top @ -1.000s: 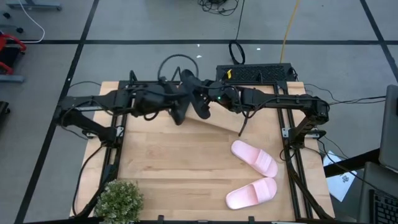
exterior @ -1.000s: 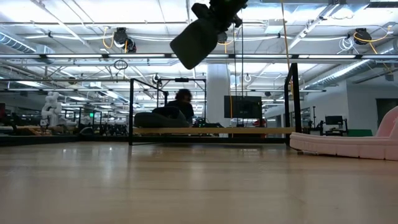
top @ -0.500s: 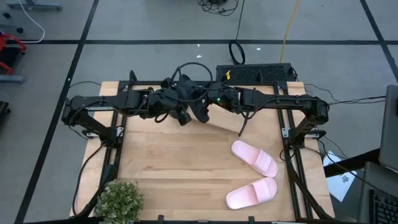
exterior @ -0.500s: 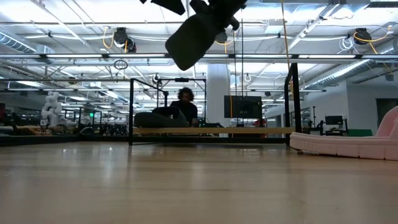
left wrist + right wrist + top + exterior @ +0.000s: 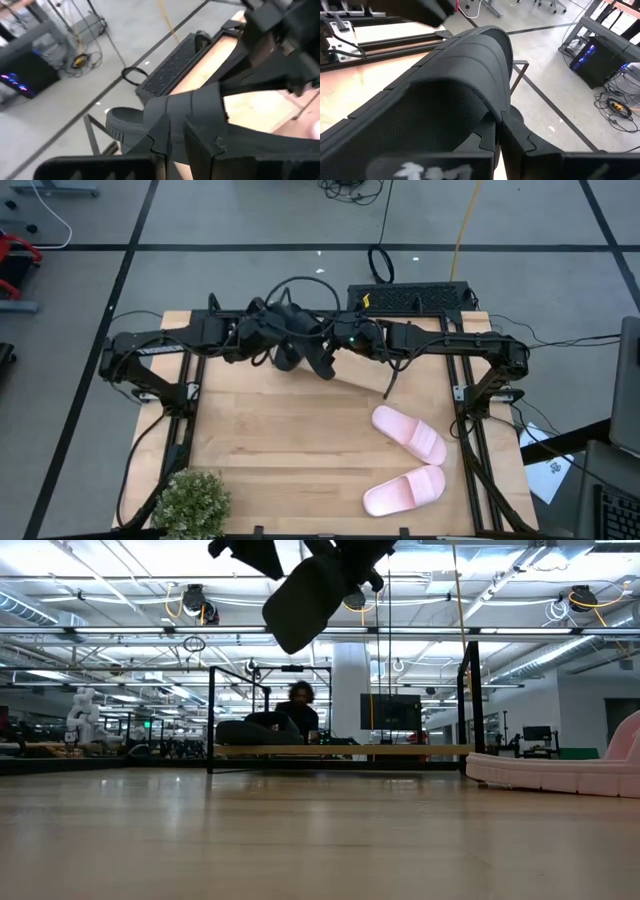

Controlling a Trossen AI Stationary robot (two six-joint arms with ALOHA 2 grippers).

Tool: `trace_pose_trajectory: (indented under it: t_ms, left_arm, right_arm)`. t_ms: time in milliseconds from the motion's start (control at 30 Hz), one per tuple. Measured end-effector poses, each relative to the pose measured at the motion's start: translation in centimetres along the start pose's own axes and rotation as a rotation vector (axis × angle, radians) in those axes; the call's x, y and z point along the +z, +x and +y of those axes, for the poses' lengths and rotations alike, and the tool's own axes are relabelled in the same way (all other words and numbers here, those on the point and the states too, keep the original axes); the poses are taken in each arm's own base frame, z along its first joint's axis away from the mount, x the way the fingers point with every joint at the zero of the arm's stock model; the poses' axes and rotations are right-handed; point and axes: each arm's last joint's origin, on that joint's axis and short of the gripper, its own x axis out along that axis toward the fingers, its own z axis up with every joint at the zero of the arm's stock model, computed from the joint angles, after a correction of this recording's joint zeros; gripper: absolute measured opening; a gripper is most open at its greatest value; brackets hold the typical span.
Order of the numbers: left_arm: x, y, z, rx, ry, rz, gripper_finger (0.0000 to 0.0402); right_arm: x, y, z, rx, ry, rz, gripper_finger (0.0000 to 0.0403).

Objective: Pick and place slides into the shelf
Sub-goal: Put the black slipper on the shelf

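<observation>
High view, two pink slides (image 5: 408, 433) on table, two tools (image 5: 283, 340), one gripping a black slide (image 5: 322, 355) (airborne).

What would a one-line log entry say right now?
left pincer: slightly open, empty | right pincer: shut on black slide | pink slides: on table

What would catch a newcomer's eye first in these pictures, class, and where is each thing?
Both arms meet over the table's far edge, the left gripper empty and the right gripper shut on a black slide held high above the table. Two pink slides lie on its near right, and a small green plant stands at the near left corner.
</observation>
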Motion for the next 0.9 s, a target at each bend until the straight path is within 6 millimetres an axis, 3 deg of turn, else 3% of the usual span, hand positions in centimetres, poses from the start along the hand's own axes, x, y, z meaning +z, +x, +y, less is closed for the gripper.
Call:
trace_pose_trajectory:
  t_ms: [467, 633, 900]
  left_arm:
    - [0.6, 1.4, 3.3, -0.046, -0.152, 0.034, 0.0049]
    - [1.5, 0.2, 5.8, -0.083, -0.234, -0.033, 0.0049]
    - [1.1, 0.9, 4.2, -0.186, -0.195, 0.018, 0.0049]
  right_arm:
    - [-0.1, 0.0, 0.0, 0.002, -0.011, 0.004, 0.0000]
    - [-0.3, 0.0, 0.0, 0.001, -0.024, 0.028, 0.0000]
    - [-0.2, 0.0, 0.0, 0.001, -0.027, 0.019, 0.0000]
